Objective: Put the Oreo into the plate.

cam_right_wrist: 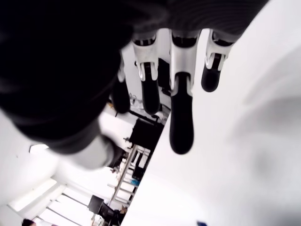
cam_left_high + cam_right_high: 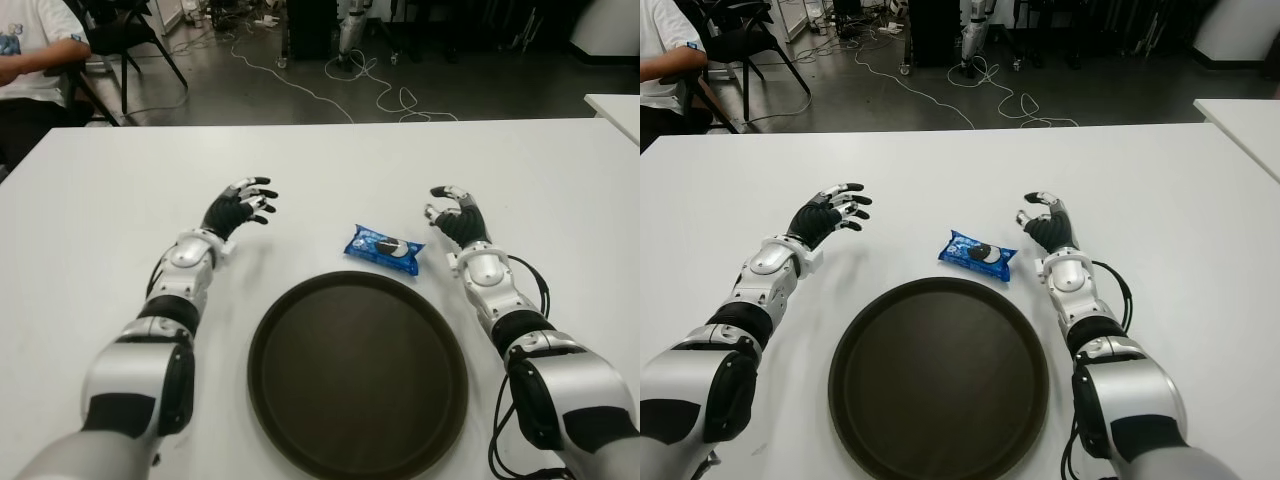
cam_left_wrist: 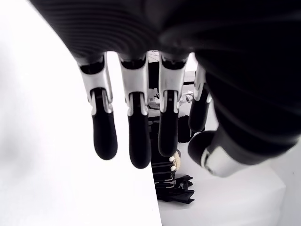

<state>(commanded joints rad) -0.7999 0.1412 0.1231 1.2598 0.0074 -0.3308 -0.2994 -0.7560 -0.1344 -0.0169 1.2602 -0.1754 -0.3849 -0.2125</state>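
A big white table (image 2: 330,160) fills most of the view. A round dark plate (image 2: 357,375) sits on it, close to the robot, and nothing lies in it. The left hand (image 2: 238,208) is out to the left of the plate, fingers spread, holding nothing. The right hand (image 2: 455,217) is out to the right, fingers loose, holding nothing too. The small blue Oreo pack (image 2: 385,248) lies flat on the table just past the far edge of the plate, near the right hand but not touching it.
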